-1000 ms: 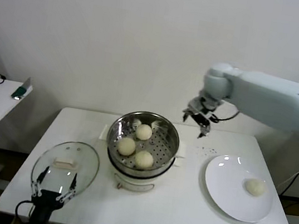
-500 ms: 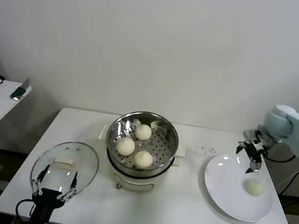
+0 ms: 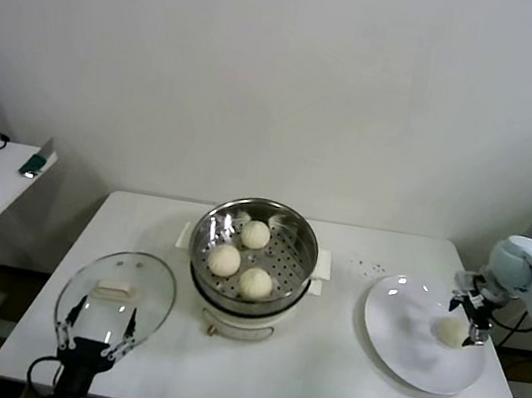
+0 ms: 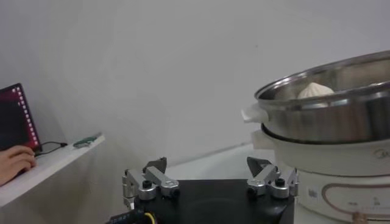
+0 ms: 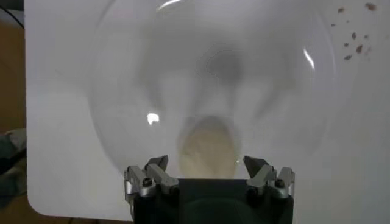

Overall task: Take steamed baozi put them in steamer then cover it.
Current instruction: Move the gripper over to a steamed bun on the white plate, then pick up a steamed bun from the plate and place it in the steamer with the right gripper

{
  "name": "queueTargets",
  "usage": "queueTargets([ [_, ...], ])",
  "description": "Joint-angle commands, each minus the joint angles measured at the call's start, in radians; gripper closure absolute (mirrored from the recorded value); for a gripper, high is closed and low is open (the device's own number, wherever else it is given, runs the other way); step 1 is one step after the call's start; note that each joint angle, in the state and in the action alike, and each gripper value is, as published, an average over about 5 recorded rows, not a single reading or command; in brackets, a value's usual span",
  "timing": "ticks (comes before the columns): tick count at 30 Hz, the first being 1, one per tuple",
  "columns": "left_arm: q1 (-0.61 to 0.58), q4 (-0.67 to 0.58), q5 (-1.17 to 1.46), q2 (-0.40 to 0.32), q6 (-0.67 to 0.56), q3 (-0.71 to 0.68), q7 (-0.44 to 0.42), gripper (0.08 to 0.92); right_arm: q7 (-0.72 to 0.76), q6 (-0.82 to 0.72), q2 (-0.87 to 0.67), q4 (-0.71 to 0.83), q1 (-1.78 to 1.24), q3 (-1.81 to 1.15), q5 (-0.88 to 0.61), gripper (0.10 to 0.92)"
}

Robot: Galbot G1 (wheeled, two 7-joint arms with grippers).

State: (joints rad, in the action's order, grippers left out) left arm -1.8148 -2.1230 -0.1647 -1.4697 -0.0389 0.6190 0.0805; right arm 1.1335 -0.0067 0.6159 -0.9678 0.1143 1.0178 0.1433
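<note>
The round steamer showed polished, mirror-bright steel with a perforated floor, seated on a smooth cream-white plastic-looking base, and the three pale round buns inside it looked matt and pleated on top. My clear round glass lid had a thin metal rim and a matt cream bar handle, and it lay on the smooth, matt white table. The flat white plate was glossy, catching small bright highlights, while my right gripper beside it showed bare grey metal on black.

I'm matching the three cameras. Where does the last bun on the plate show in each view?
Head view: bun on the plate's right side, at the right tool.
Right wrist view: bun just ahead of the open tool.
Left wrist view: not in it.
Shared landmark: the plate.
</note>
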Motion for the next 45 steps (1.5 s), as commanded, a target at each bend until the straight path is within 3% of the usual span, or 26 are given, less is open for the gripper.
queueTargets([
  [1,0.001,0.005,-0.006,-0.001,-0.001,0.0,0.0,0.177,-0.005,0.018,0.05,0.114,-0.097,-0.108,0.066,0.203],
  [18,0.004,0.009,-0.012,-0.005,-0.003,-0.007,0.0,0.177,-0.004,0.027,0.102,0.151,-0.105,-0.127,0.096,0.204],
  [29,-0.01,0.008,-0.007,-0.008,-0.011,-0.003,-0.002,0.177,0.0,0.02,0.072,0.13,-0.067,-0.09,0.05,0.328],
  [34,-0.005,0.006,-0.004,-0.012,-0.011,-0.007,-0.001,0.177,-0.02,-0.034,0.072,0.12,0.065,0.0,-0.091,0.344],
  [38,0.0,0.009,-0.002,-0.017,-0.012,-0.017,-0.001,0.177,-0.04,-0.097,0.097,0.088,0.249,0.164,-0.288,0.346],
  [45,0.01,0.009,0.005,-0.017,-0.015,-0.034,-0.001,0.177,-0.061,-0.177,0.249,0.032,0.581,0.467,-0.627,0.347],
])
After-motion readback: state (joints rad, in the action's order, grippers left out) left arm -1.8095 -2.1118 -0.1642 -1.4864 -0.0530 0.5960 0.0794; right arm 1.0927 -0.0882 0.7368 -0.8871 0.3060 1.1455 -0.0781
